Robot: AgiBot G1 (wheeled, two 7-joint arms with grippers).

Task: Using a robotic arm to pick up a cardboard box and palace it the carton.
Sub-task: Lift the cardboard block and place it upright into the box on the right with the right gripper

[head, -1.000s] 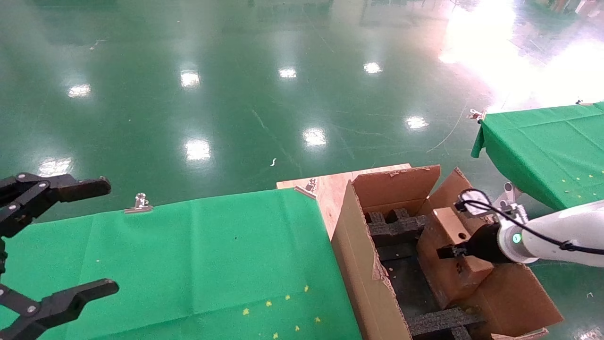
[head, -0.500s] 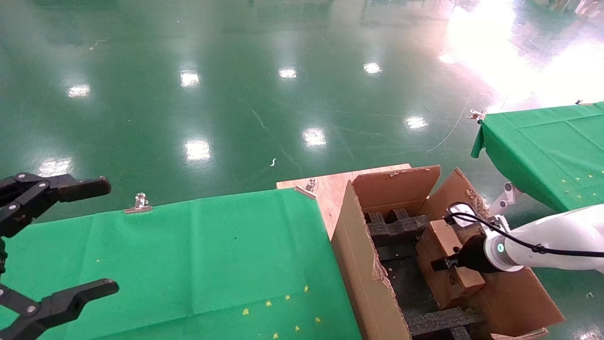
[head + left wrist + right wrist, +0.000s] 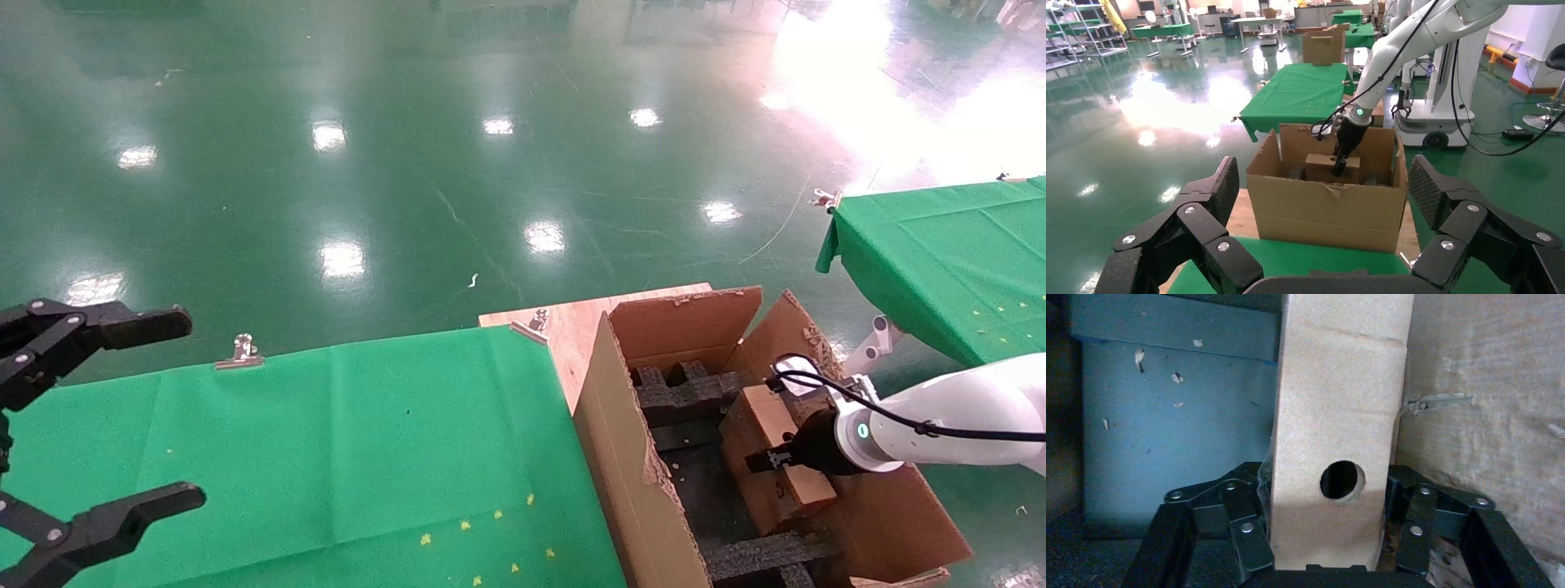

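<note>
Glossy green workshop floor behind; green-clothed table point(image 3: 327, 441) in front. At left, black left gripper point(image 3: 90, 425) parked over the cloth, fingers spread wide, holding nothing. Further right, large brown corrugated carton with torn flaps point(image 3: 629, 457), black foam inserts point(image 3: 686, 392) inside. Rightmost, white jointed robotic arm point(image 3: 948, 412), right gripper point(image 3: 1324, 539) clamped on both sides of the small plain brown cardboard box with a round hole point(image 3: 776, 457), low inside the carton. Placing step, seemingly near its end. Next: probably seating the box, then parting the fingers.
</note>
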